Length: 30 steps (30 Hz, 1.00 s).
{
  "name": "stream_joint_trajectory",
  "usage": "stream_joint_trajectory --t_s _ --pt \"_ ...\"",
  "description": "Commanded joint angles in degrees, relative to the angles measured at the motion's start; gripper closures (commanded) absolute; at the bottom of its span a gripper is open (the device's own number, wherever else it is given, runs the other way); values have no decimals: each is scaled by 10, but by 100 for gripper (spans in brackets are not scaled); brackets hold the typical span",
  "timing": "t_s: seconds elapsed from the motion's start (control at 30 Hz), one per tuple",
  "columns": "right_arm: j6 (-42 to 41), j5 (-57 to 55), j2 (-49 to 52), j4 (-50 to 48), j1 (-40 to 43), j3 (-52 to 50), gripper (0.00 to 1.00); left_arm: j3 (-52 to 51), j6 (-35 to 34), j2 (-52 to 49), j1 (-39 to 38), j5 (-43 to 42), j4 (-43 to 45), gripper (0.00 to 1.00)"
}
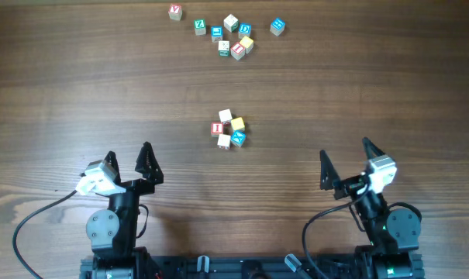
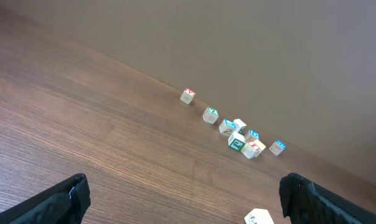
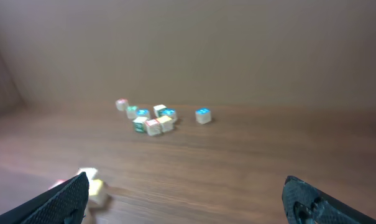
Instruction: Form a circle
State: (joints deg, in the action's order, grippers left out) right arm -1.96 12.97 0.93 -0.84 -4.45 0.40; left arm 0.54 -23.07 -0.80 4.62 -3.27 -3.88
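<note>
Left gripper [image 1: 128, 151] and right gripper [image 1: 345, 148] gape empty, the circle [image 1: 228, 129] ahead between them.

The left arm [image 1: 110, 225] sits folded up low on the left side. The right arm [image 1: 393, 226] sits the same way on the right side. The two arms are well apart from each other. Both reach forward from their bases. The left fingers [image 1: 147, 160] are spread wide, and nothing is between them. The right fingers [image 1: 325, 169] are spread wide too, and they hold nothing. Each arm has a white block [image 1: 98, 180] by its wrist. In each wrist view, the black fingertips show only in the two bottom corners, far apart.
</note>
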Motion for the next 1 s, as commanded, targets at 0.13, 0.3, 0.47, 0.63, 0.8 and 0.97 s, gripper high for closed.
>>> stream_joint_trajectory --t_s 0.13,0.3,0.47,0.63,0.8,0.97 --pt "125 -9 -5 -1 3 -1 0 -2 1 5 1 1 -3 0" --pt "125 -9 -5 -1 3 -1 0 -2 1 5 1 1 -3 0" --pt "125 -9 -5 -1 3 -1 0 -2 1 5 1 1 -3 0" --pt "125 -9 -5 -1 3 -1 0 -2 1 5 1 1 -3 0" --pt "125 -9 -5 -1 3 -1 0 -2 1 5 1 1 -3 0" --pt "125 -9 -5 -1 3 -1 0 -2 3 5 1 16 -4 0"
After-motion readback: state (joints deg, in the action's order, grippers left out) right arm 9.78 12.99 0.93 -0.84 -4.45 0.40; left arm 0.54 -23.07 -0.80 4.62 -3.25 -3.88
